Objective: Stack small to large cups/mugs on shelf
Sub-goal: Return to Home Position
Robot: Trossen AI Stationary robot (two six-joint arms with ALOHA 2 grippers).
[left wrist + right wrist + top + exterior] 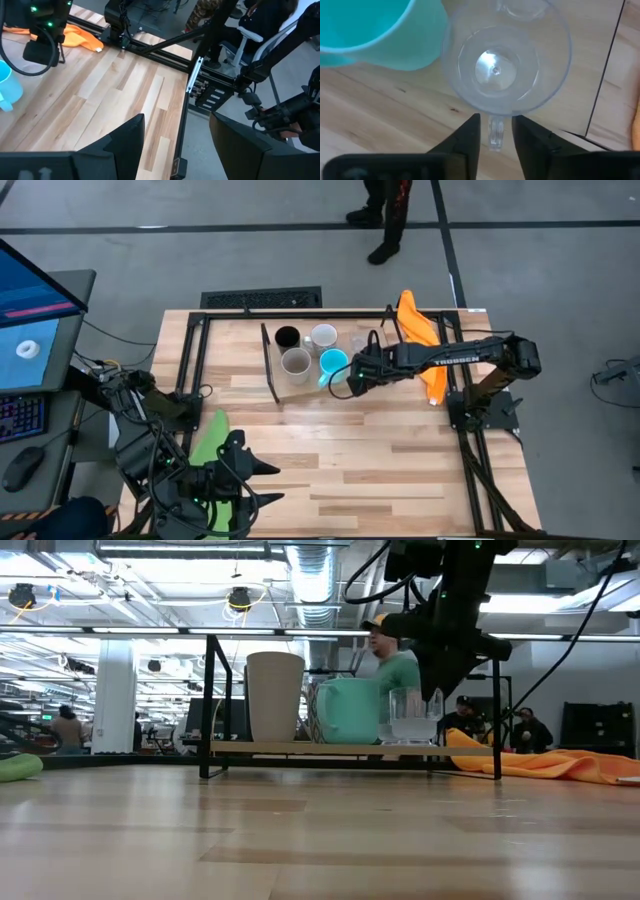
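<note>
The right claw (496,119) hangs above the shelf (260,748) with fingers parted, loosely astride the handle of the clear glass (505,65), which already stands beside the blue mug (375,30) and so needs no grip, while the left claw (176,117) waits open and empty over the surface (400,450).

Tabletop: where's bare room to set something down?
Free: wood in front of the shelf, between the green cloth by the left arm and the right frame rail; also the strip left of the shelf. Crowded: the shelf, full of cups, right arm's jaws open around the clear mug's handle.
</note>
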